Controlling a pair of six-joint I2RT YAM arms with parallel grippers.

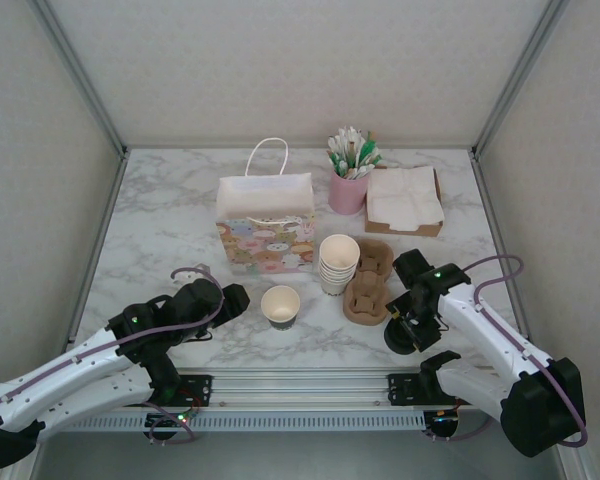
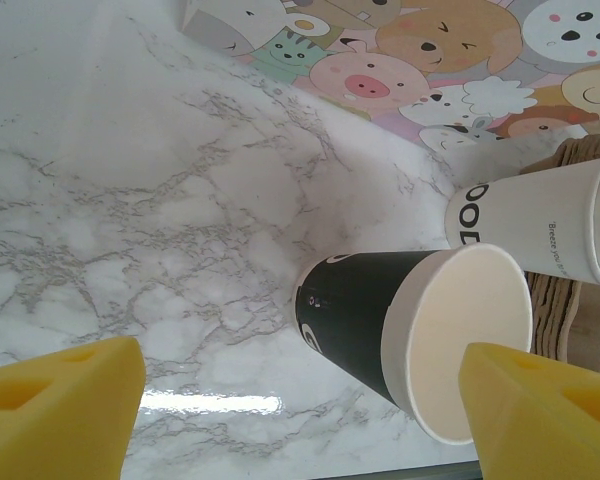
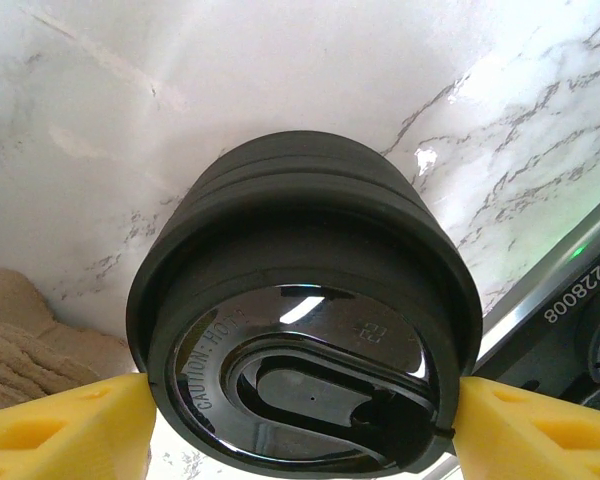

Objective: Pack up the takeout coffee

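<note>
Coffee cup (image 1: 280, 305) stands upright just ahead of the left gripper (image 1: 240, 298), whose jaws are wide apart and not touching it. The right gripper (image 3: 300, 425) flanks the black lid stack (image 3: 300, 300); I cannot tell if it clamps.

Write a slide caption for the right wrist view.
Right tool straddles stacked black lids on the marble table.

The black lid (image 3: 300, 370) reads "CAUTION", the white cup stack (image 2: 540, 230) "OOD", the dark housing (image 3: 583, 290) "0228008".

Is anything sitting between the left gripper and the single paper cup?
Nothing. In the top external view, bare marble table lies between the left gripper and the paper cup. The left wrist view agrees.
</note>
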